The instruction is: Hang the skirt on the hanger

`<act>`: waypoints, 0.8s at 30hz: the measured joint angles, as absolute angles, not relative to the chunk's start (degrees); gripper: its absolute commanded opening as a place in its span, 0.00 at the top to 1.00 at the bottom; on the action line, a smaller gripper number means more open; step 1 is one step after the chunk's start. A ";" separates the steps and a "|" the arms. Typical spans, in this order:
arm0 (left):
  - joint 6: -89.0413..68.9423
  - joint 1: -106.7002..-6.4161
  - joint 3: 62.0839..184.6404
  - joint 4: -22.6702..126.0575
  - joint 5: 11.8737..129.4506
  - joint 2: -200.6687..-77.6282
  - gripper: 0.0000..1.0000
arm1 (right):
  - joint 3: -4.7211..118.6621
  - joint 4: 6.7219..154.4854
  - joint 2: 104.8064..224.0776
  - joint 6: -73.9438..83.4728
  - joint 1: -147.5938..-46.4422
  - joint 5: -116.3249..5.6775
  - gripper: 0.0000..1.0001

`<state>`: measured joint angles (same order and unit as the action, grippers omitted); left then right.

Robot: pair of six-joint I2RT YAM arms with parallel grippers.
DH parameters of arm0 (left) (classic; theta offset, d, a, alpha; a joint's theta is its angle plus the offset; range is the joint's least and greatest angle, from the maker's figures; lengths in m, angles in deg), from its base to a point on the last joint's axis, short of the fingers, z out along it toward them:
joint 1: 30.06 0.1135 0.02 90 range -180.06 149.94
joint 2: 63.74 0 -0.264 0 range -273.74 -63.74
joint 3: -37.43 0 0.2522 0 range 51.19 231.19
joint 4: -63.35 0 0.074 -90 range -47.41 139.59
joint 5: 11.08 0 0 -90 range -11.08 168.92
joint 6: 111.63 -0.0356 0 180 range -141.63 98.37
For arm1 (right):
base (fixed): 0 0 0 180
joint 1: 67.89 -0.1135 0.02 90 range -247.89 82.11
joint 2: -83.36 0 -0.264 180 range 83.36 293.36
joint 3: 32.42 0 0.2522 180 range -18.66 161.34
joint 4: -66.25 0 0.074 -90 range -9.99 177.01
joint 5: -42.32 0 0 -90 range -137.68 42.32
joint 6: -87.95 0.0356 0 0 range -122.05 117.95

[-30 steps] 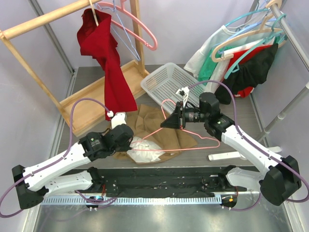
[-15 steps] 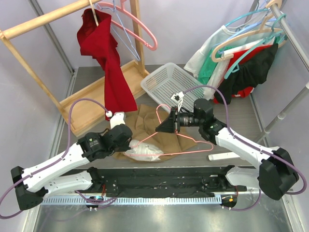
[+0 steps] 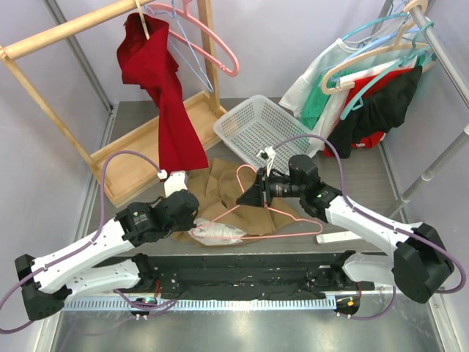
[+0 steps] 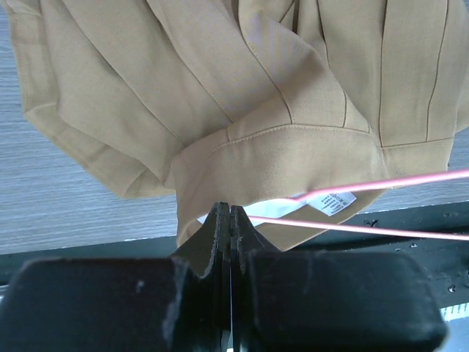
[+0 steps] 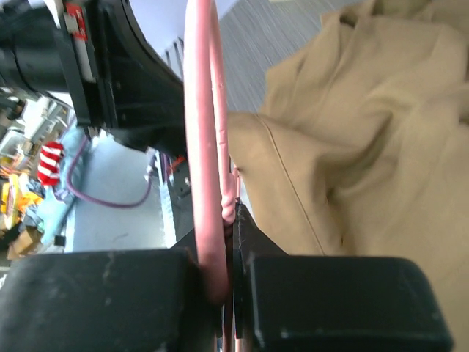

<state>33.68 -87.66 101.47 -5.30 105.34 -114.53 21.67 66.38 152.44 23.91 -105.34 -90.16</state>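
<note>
"Tan skirt, crumpled on the table just on the near side of the white basket. Why is the left gripper at its edge?"

"Its fingers are pressed together on the waistband, right by the white care label. I'd say that pinch is meant to lift the waist edge clear of the heap, so there is an opening to work with."

"And the pink wire hanger?"

"The right gripper is clamped shut on it near the neck, on the near side of the basket, above the skirt. One shoulder of the wire runs down to the pinched waistband, so holding it there looks meant to steer that shoulder."

"So the skirt isn't on the hanger?"

"No. Two pink wires cross just beside the label, but whether either passes inside the waistband I cannot tell."
</note>
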 measured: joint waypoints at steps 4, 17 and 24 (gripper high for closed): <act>33.13 -87.66 101.17 -4.84 104.29 -114.64 1.00 | 21.98 73.99 148.29 20.36 -105.17 -89.62 0.99; 29.29 -87.66 95.88 2.70 95.20 -119.66 0.55 | 25.89 92.48 141.97 12.67 -104.40 -82.49 0.99; 28.72 -87.79 94.85 5.71 94.26 -123.34 0.57 | 28.62 98.64 141.73 10.14 -104.14 -77.53 0.99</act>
<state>28.72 -87.79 94.85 5.71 94.26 -123.34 28.62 98.64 141.73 10.14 -104.14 -77.53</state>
